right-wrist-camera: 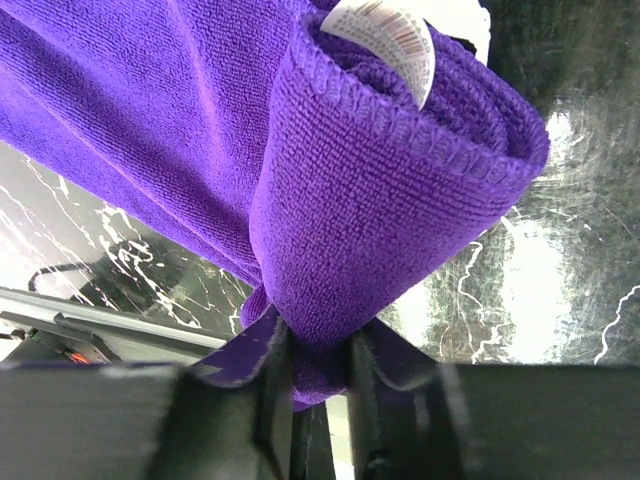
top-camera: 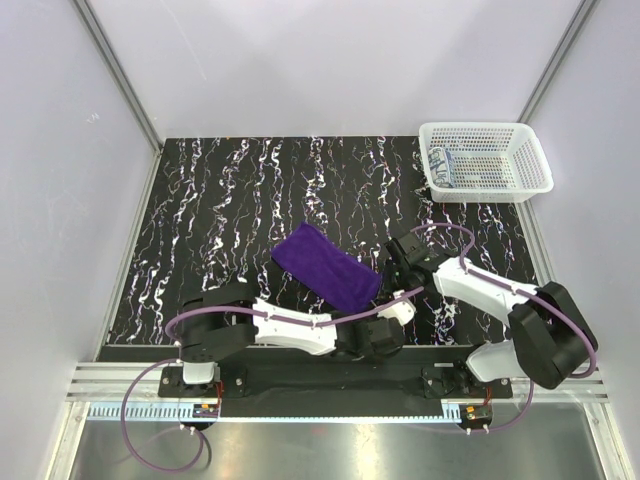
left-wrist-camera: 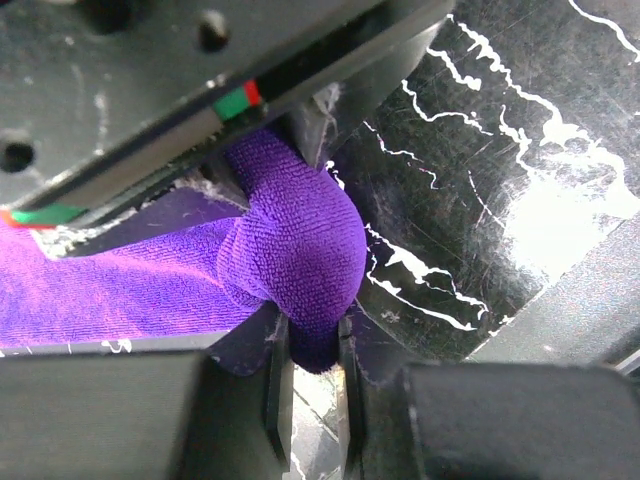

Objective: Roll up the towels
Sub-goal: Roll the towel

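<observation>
Purple towel (top-camera: 325,265): table centre, one end rolled.
Left gripper (left-wrist-camera: 312,372): jaws pinching a fold at its 5 o'clock edge.
Right gripper (right-wrist-camera: 320,385): jaws clamped on the rolled end.
Patterned towel (top-camera: 443,165): inside mesh basket (top-camera: 488,127), 1 o'clock corner.

White walls (top-camera: 300,60), black marbled tabletop (top-camera: 220,200)

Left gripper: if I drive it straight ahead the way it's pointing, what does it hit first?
The left gripper is pinching the purple towel, which bunches right ahead. Just behind it sits a black body, apparently the right arm; the gap is hard to judge.
</observation>
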`<state>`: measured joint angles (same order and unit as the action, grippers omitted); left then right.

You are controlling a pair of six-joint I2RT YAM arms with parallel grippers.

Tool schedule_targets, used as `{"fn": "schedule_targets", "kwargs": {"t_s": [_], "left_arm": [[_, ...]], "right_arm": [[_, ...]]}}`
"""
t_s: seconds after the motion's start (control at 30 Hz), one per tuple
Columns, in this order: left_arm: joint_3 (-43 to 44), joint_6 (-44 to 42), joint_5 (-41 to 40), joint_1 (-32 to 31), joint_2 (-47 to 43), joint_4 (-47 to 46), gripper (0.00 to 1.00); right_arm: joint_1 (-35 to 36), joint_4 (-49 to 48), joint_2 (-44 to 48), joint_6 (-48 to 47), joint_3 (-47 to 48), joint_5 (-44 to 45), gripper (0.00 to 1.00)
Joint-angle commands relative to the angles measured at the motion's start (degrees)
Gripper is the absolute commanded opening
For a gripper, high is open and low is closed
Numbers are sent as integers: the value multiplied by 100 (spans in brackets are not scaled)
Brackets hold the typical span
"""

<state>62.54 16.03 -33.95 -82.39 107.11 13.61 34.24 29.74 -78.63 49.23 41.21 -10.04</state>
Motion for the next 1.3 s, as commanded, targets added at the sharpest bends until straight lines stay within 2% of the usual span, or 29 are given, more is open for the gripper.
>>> {"fn": "schedule_targets", "kwargs": {"t_s": [0.0, 0.07, 0.13, 0.27, 0.37, 0.47, 0.57, 0.77, 0.97, 1.1, 1.27], "left_arm": [[83, 58, 196, 144, -190, -271, 4], [39, 84, 398, 188, -313, -253, 2], [-14, 154, 521, 197, -392, -227, 1], [-41, 295, 688, 215, -594, -139, 1], [-76, 409, 776, 232, -682, -86, 0], [-137, 532, 890, 232, -735, -77, 0], [-207, 646, 1013, 250, -788, -104, 0], [-409, 884, 1435, 407, -928, -279, 0], [-1093, 1550, 2524, 952, -1341, -973, 0], [-1516, 2096, 3358, 1444, -1526, -1604, 0], [-1912, 2737, 4396, 2174, -1623, -2177, 0]], "right_arm": [[65, 242, 269, -1, 36, -183, 31], [65, 374, 331, -45, 159, 45, 50], [65, 708, 427, -63, 360, 509, 78], [-5, 1384, 524, -168, 765, 1398, 94], [-399, 1789, 568, -352, 932, 1733, 97], [-1161, 1817, 840, -598, 827, 1585, 97], [-1611, 1834, 1113, -695, 844, 1619, 98], [-1728, 1729, 1508, -450, 1012, 1532, 98], [-1728, 519, 2535, -344, 310, 145, 96], [-1728, -46, 2765, -239, -366, -857, 94], [-1710, -520, 3046, -54, -999, -1157, 93]]}}
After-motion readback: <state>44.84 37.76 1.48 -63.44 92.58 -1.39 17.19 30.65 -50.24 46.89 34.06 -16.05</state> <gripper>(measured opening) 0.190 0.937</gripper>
